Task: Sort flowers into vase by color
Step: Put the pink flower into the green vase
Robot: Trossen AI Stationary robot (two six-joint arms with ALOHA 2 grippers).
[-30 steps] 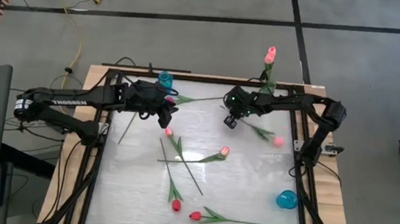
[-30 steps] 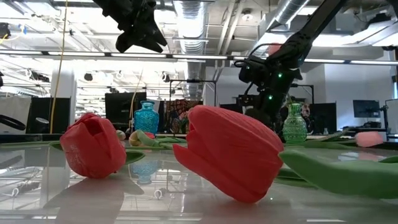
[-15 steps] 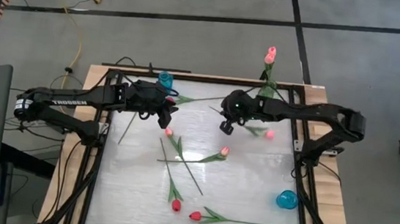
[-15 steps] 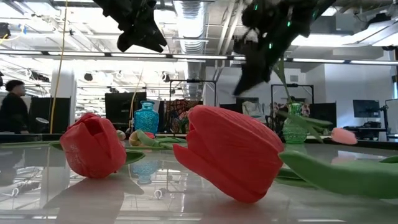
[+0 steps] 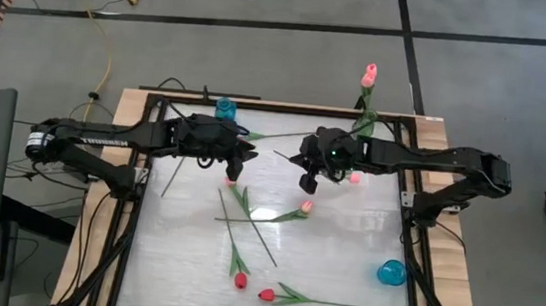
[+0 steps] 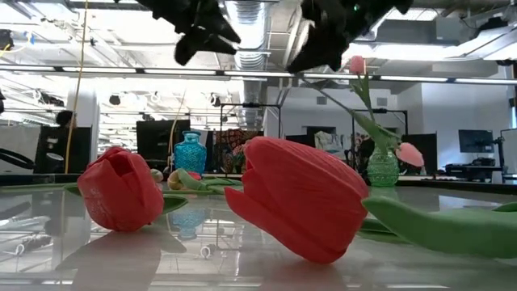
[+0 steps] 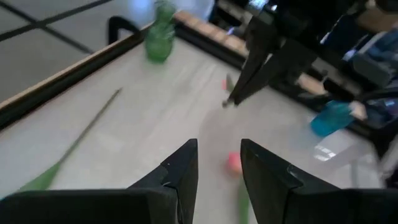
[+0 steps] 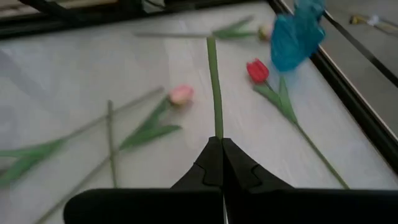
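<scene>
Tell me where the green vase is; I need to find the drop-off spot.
In the high view the green vase stands at the table's far edge on the right arm's side, a pink tulip in it, just beyond the right gripper.

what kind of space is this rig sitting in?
Probably an open robotics lab or workshop: exposed ceiling ducts and strip lights, monitors on benches behind the table, and cables trailing over a bare grey floor.
</scene>
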